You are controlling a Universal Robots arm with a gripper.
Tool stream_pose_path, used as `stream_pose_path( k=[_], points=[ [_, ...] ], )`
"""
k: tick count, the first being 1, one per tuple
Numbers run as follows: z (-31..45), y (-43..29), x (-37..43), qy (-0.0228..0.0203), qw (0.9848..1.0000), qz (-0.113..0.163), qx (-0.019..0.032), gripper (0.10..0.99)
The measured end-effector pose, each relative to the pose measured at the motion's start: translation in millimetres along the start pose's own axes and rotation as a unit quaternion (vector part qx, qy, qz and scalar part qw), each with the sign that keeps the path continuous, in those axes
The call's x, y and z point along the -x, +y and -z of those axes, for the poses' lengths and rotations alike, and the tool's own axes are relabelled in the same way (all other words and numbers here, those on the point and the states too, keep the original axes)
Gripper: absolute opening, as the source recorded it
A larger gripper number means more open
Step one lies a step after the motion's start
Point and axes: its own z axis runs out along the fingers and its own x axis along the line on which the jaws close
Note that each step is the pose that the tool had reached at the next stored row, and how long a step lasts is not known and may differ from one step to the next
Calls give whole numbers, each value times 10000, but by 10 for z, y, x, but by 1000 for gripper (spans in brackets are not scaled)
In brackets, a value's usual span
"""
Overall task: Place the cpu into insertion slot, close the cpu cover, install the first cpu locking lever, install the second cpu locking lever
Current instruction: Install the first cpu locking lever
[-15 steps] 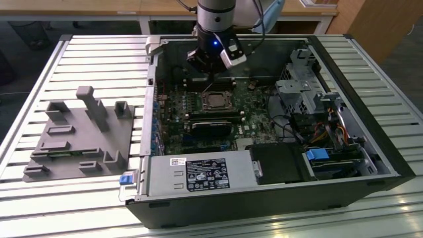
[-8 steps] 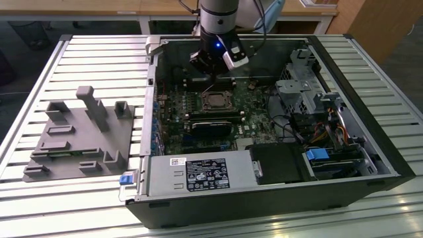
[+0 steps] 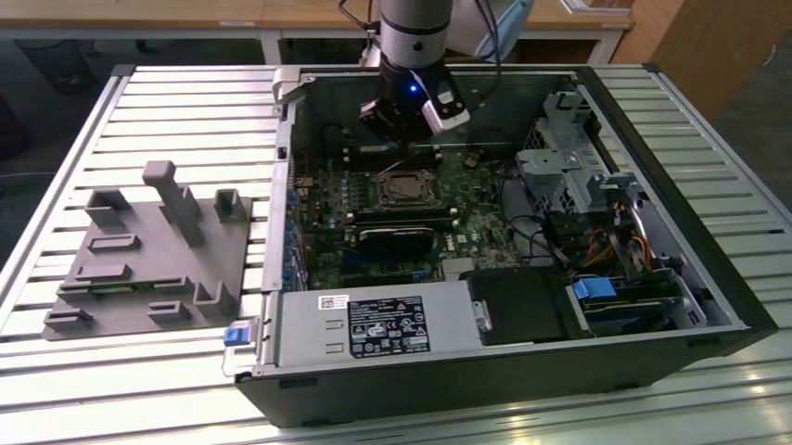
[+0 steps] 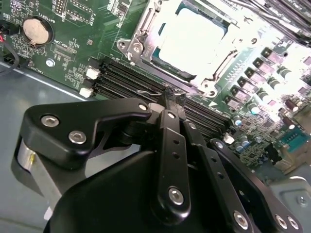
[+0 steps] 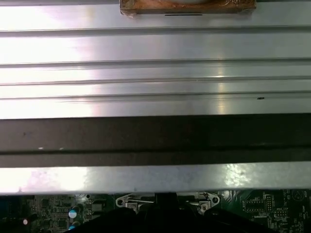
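In the second wrist view the cpu [image 4: 194,39] lies in the insertion slot [image 4: 167,63], its pale face showing through the window of the silvery cpu cover [image 4: 144,31], which lies flat over it. My gripper [image 4: 170,103] has its black fingers [image 4: 167,126] pressed together, shut, the tips beside the socket's near edge. They sit at a thin wire locking lever [image 4: 148,91] above the memory slots; whether they clamp the wire I cannot tell. In the exterior view the gripper [image 3: 413,125] hangs inside the open computer case, just behind the insertion slot [image 3: 402,190].
The case [image 3: 693,278] lies open on a slatted metal table [image 3: 173,111]. A grey fixture block [image 3: 148,250] stands at the exterior view's left. The power supply [image 3: 371,324], drive cage [image 3: 569,167], cables, black memory slots [image 4: 126,77] and a coin battery [image 4: 36,30] surround the socket.
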Motion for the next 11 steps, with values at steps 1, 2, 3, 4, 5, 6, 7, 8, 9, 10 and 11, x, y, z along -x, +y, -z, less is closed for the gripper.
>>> stream_pose_path(
  k=[1,2,3,4,5,6,7,8,9,10,11],
  points=[
    [-6,1,12,0,10000,2,0,106],
    [-10,2,24,1,10000,2,-1,106],
    [-15,3,40,1,10000,2,-1,106],
    [-21,5,56,0,10000,3,0,106],
    [-27,8,73,0,10000,3,0,106],
    [-33,10,87,0,10000,3,0,106],
    [-39,13,99,0,10000,3,0,106],
    [-45,16,108,1,10000,3,0,106],
    [-54,21,116,0,10000,3,0,106],
    [-63,24,123,0,10000,3,0,106],
    [-73,27,131,1,10000,3,0,106]
  ],
)
